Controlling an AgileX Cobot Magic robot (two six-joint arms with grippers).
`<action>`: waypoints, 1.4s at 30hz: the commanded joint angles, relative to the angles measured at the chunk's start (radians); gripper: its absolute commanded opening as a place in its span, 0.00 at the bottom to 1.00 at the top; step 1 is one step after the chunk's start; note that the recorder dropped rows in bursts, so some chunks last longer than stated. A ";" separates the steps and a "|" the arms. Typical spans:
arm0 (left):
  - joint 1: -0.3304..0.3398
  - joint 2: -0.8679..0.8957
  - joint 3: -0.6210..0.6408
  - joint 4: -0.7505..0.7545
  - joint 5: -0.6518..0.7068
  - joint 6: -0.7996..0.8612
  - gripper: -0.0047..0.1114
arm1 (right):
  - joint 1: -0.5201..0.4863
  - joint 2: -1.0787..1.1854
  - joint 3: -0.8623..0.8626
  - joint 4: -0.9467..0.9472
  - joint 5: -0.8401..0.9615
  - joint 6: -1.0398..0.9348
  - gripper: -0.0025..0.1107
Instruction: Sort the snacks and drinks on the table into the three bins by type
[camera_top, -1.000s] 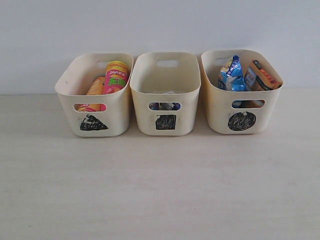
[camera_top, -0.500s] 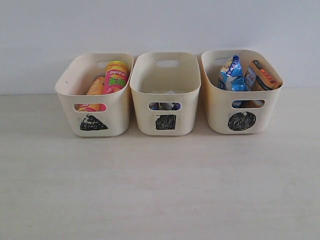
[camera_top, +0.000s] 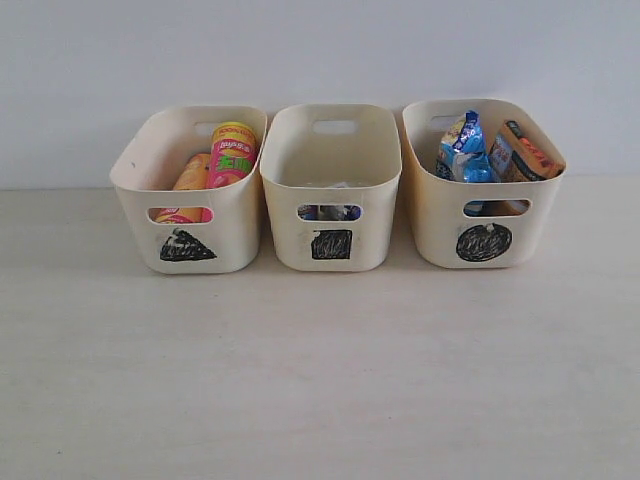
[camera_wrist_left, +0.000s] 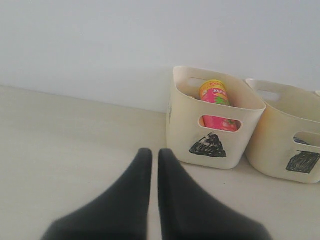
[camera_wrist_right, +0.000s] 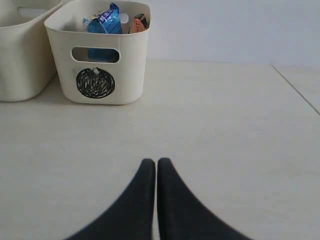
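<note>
Left tool (camera_wrist_left: 154, 152) closed, holding nothing; right tool (camera_wrist_right: 152, 161) closed, holding nothing.

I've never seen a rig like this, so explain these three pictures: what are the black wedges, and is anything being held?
It is a two-armed robot sorting snacks. One picture comes from a camera facing the table; the other two come from cameras on its wrists. The black wedges are the left gripper and right gripper, both shut, holding nothing. In a row stand the triangle bin with two chip cylinders, the square bin with something small glimpsed through its slot, and the circle bin with two crinkly bags.
</note>
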 joint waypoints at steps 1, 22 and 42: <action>0.003 -0.003 0.003 0.002 -0.003 0.002 0.08 | -0.004 -0.006 0.005 -0.012 0.002 -0.013 0.02; 0.003 -0.003 0.003 0.002 -0.003 0.002 0.08 | -0.004 -0.006 0.005 -0.012 0.006 0.076 0.02; 0.003 -0.003 0.003 0.002 -0.003 0.002 0.08 | -0.004 -0.006 0.005 -0.008 0.006 0.076 0.02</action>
